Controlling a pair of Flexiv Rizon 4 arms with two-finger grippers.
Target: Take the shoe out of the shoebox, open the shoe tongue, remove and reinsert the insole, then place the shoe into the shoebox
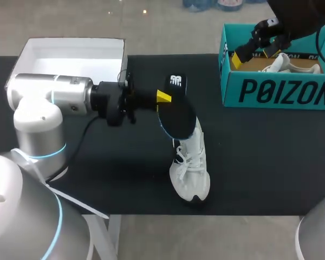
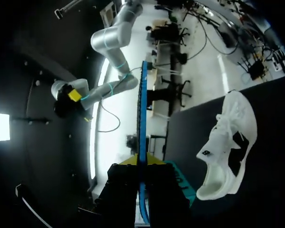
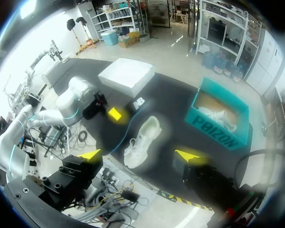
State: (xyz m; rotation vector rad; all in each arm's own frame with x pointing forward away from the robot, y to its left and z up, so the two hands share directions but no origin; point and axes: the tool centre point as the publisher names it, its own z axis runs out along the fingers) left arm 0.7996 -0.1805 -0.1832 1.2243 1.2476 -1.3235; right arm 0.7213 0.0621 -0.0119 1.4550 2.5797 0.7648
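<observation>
**Q:** Log the grippers first. What are you holding?

**A:** Your left gripper [image 2: 142,160] is clamped on the flat black insole with a blue edge [image 1: 176,116], gripped by its side edge near the middle. The blade runs edge-on between the fingers. Your right gripper [image 1: 259,51] is spread and empty, hanging over the teal cardboard shoebox [image 1: 276,89] at the far right.

**Q:** Where is the shoe, and what is the step?

**A:** The white laced trainer [image 1: 190,165] sits mid-table on the black table [image 1: 260,162], toe toward the near edge and well apart from the shoebox. The insole's lower end hangs over the trainer's collar. I cannot tell whether it is inside the opening.

Judgement: the insole is out, so reinsertion is the step in hand.

- Lead with the toe end and aim it down the length of the trainer toward the toe. Feed it along the sole rather than pressing straight down, since a thin insole will likely buckle.
- Nothing braces the trainer, so it may slide or tip under the push. Consider bringing your right gripper across to steady the heel.
- Check that the tongue stays lifted clear of the opening.
</observation>
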